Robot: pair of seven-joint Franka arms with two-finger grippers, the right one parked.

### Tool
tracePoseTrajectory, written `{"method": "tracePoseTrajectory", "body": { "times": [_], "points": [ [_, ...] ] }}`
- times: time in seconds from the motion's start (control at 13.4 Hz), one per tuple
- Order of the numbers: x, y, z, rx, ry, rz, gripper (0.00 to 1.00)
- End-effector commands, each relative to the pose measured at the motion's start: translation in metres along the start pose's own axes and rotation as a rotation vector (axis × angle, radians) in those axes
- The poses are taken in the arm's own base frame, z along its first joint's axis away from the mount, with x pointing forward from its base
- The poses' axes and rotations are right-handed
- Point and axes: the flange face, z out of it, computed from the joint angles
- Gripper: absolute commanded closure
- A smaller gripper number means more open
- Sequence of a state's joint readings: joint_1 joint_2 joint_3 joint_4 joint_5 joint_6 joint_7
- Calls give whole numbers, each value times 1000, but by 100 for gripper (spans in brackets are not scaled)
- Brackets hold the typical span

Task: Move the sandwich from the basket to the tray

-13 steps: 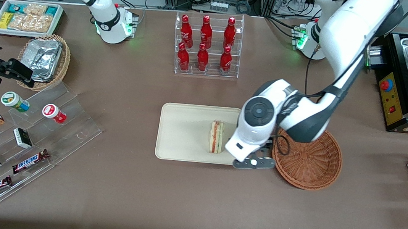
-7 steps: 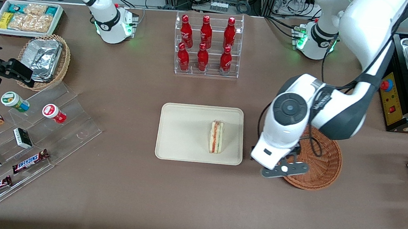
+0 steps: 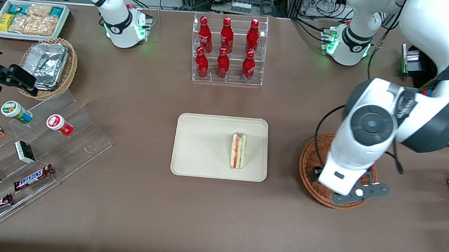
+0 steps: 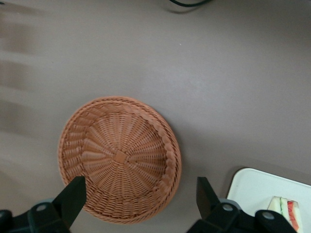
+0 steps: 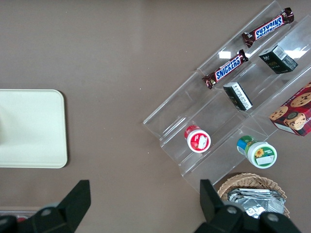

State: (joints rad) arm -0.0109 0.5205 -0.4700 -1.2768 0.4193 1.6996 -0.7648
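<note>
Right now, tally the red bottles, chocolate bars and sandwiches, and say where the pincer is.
Red bottles: 6
Chocolate bars: 2
Sandwiches: 1, on the tray
Total: 9
Pincer: open, above the empty basket.

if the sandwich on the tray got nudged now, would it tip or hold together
The sandwich stands on a narrow edge on the tray, so it would probably topple. Its stacked layers look soft and may slide apart. The gripper hangs open above the basket.
</note>
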Motion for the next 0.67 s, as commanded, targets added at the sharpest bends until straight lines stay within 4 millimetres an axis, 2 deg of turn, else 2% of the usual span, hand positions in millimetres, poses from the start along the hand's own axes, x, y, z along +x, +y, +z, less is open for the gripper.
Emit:
{"method": "tracePoseTrajectory", "body": {
  "times": [0.0, 0.3, 0.6],
  "points": [
    [-2, -27, -29, -30, -14, 5, 0],
    [-2, -74, -65, -60, -34, 66, 0],
    [-22, -116, -100, -47, -75, 129, 0]
  ]
}}
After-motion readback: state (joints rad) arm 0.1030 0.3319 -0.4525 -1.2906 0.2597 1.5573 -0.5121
